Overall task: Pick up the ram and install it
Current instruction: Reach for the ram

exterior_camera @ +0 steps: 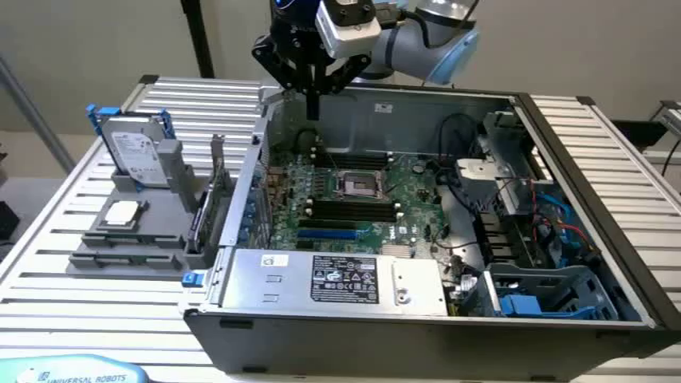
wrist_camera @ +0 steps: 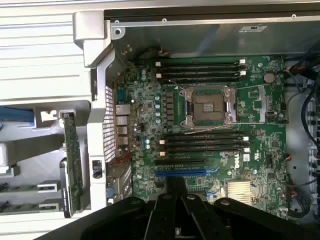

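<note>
Exterior view: my claw (exterior_camera: 314, 110) is black, its fingers pressed together into one thin point. It holds nothing and hangs over the open grey steel case (exterior_camera: 426, 335) near its far wall, above the green motherboard (exterior_camera: 352, 199). Outside the case, on the exterior view's left, a grey moulded holder (exterior_camera: 91, 262) sits on the slatted aluminium table (exterior_camera: 64, 319). A silver hard drive (exterior_camera: 139, 148) with blue rails stands upright in it, and a bracketed expansion card (exterior_camera: 213, 203) stands on edge beside the case wall. Wrist view: my claw (wrist_camera: 175, 192) is matt black, shut and touching nothing, above the board near the blue slot (wrist_camera: 180, 172). Black memory slots (wrist_camera: 205, 142) flank the square CPU socket (wrist_camera: 210, 107). The ram (wrist_camera: 22, 188), a thin dark-green strip, sits in the holder well apart from my claw, its long axis parallel to those black slots. A second green strip (wrist_camera: 22, 206) lies just beside it.
</note>
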Controlling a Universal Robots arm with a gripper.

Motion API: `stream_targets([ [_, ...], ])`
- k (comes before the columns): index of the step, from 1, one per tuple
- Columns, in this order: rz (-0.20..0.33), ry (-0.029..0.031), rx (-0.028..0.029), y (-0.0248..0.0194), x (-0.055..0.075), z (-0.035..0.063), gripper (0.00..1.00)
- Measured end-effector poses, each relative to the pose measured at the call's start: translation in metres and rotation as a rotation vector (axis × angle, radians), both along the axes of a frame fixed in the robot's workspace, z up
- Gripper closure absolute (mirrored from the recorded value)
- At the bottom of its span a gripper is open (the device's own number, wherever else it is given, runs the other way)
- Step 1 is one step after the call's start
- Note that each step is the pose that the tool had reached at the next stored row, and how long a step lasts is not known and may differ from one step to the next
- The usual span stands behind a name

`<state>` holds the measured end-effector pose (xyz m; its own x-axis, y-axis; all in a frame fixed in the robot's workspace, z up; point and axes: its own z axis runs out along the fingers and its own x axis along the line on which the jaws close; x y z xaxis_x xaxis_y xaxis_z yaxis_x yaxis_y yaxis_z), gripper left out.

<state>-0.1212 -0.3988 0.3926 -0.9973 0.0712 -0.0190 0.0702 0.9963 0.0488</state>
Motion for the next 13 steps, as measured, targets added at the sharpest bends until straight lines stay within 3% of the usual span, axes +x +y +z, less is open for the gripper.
stream_targets([
  [13,0.000,0.0000,0.0000,-0.0002,0.0000,0.0000,0.89],
])
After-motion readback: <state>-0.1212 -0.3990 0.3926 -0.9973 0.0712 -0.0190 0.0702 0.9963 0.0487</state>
